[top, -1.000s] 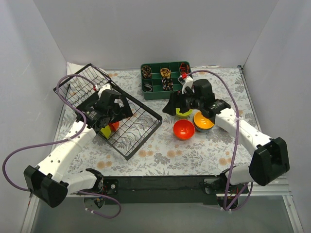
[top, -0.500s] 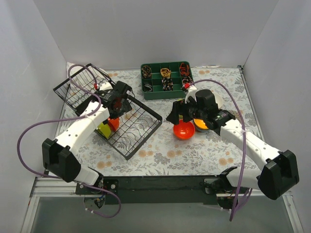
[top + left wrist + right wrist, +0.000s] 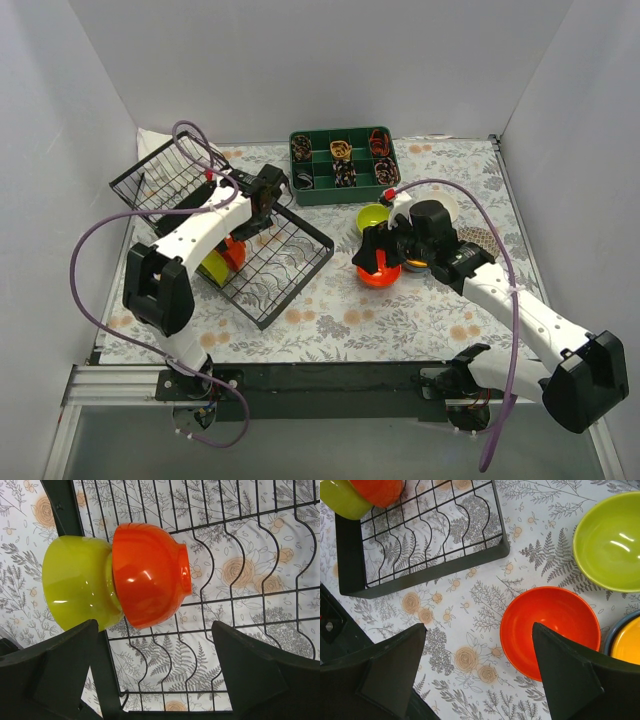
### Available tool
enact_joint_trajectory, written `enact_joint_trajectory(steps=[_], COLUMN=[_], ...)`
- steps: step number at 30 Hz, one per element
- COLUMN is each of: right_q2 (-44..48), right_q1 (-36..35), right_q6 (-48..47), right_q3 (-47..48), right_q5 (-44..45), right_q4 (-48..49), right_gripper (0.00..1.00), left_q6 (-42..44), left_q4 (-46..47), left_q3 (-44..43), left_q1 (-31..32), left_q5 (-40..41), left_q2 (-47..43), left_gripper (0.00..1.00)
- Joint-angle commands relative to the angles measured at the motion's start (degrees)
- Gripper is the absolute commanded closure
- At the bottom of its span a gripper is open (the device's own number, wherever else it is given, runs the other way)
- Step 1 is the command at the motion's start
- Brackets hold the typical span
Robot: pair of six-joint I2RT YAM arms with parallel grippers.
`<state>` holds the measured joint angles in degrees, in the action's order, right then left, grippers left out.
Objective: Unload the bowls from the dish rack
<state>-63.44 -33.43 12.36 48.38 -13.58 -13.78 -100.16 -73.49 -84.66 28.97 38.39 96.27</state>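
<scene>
The black wire dish rack (image 3: 285,265) lies left of centre and also shows in the left wrist view (image 3: 240,555) and the right wrist view (image 3: 420,575). A lime-yellow bowl (image 3: 212,267) and an orange-red bowl (image 3: 233,250) lean together in it; the left wrist view shows both, lime-yellow (image 3: 75,585) and orange-red (image 3: 147,575). My left gripper (image 3: 258,215) hangs open and empty above the rack (image 3: 157,675). My right gripper (image 3: 368,255) is open and empty over the near-left rim of a red-orange bowl (image 3: 555,625) on the table.
On the table right of the rack: a lime bowl (image 3: 372,217), an orange bowl nested in a blue one (image 3: 418,263), a white bowl (image 3: 448,208) and a mosaic bowl (image 3: 482,240). A green divided tray (image 3: 340,160) stands at the back. A tilted wire panel (image 3: 165,175) rises at the rack's far left.
My left gripper has come lower and turned, still above the racked bowls. My right gripper has moved off the lime bowl, nearer, over the red-orange bowl.
</scene>
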Motion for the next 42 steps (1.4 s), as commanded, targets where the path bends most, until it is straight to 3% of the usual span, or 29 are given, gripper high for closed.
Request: enact_joint_trajectory(steps=[1,20,42], right_q2=[2.3,5.0,4.1], right_q1=[-0.2,-0.1,-0.2], right_q6=[-2.4,-6.7,-6.8], right_q3=[-2.3,-6.4,-7.5], right_q5=[0.8,0.6,0.4], right_q4=[0.3,0.4,1.4], right_gripper=[0.05,0.05,0.05], left_q6=[-3.0,-4.0,-5.7], left_q4=[-4.4,-6.2,-4.3], left_q3=[-4.5,-6.3,-2.6], left_q1=[-0.3,-3.6,-4.0], left_q5=[4.9,6.6,4.5], left_q2=[3.4,10.1,11.3], left_gripper=[0.02,0.05,0.24])
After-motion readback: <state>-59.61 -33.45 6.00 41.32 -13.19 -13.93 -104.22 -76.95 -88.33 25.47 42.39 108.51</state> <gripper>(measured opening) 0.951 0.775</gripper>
